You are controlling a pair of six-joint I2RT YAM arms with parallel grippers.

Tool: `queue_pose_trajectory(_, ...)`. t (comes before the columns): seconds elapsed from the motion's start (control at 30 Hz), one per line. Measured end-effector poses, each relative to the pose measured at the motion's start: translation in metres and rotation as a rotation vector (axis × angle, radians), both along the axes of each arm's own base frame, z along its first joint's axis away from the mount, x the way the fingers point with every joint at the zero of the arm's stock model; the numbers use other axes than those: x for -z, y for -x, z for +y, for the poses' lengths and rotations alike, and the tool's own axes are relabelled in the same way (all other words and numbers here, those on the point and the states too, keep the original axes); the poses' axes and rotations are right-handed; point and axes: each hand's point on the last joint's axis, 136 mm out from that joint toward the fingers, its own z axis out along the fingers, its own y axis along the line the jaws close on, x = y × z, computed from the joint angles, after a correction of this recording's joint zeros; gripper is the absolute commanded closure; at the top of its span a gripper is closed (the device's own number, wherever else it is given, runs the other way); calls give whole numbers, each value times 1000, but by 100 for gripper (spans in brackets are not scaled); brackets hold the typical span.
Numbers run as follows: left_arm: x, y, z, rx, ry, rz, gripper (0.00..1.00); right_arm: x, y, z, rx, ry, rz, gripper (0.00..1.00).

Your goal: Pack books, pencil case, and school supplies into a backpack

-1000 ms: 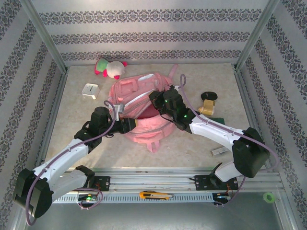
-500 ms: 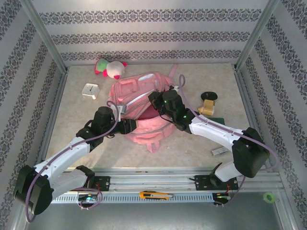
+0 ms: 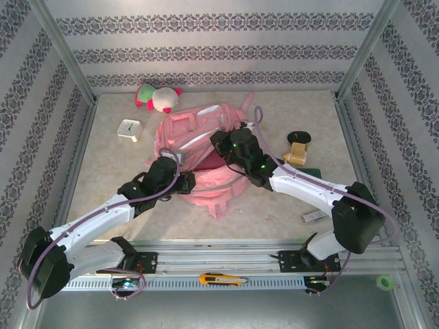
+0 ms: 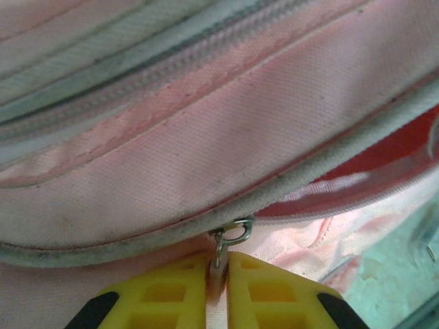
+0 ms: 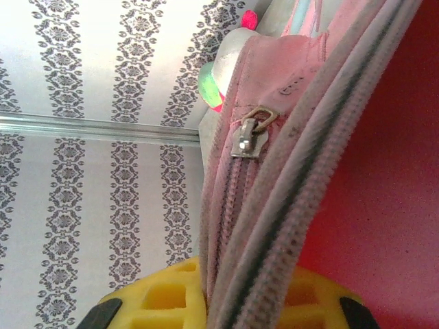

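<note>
The pink backpack (image 3: 195,130) lies in the middle of the table with its main compartment gaping and red lining showing. My left gripper (image 3: 189,181) is at its near edge, shut (image 4: 218,266) on the pale ribbon of a zipper pull (image 4: 231,233). My right gripper (image 3: 221,145) is shut (image 5: 230,277) on the zippered rim of the backpack (image 5: 274,178) and holds it up. The dark green pencil case (image 3: 313,171) peeks out beside the right forearm. A pale grey-white bar (image 3: 313,216) lies at the near right. The books are out of view.
A pink-and-white plush toy (image 3: 156,96) and a white clock cube (image 3: 128,130) sit at the back left. A black oval lump (image 3: 299,137) and a tan object (image 3: 296,153) lie to the right. A yellow-and-black piece (image 3: 223,279) rests on the front rail.
My left arm has turned and come down slightly at the backpack's near edge and its jaws have closed on the zipper pull. The right gripper keeps its hold on the rim, almost unmoved.
</note>
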Motion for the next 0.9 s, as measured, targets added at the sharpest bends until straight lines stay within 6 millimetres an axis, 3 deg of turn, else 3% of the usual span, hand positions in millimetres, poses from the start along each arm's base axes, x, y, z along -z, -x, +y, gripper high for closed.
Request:
queue_pose_trajectory(0.13,0,-3,7,-35,-33,-4,100,0,0,0,-2,5,-3,100)
queue_pose_trajectory(0.47,3,1,28,-83,-121,-9,100,-3,-1,0,-25,13,-5,100)
queue_pose_trajectory(0.9,7,-3,66,-137,-193,-37,100,-9,-7,-15,-139,-60,43,100)
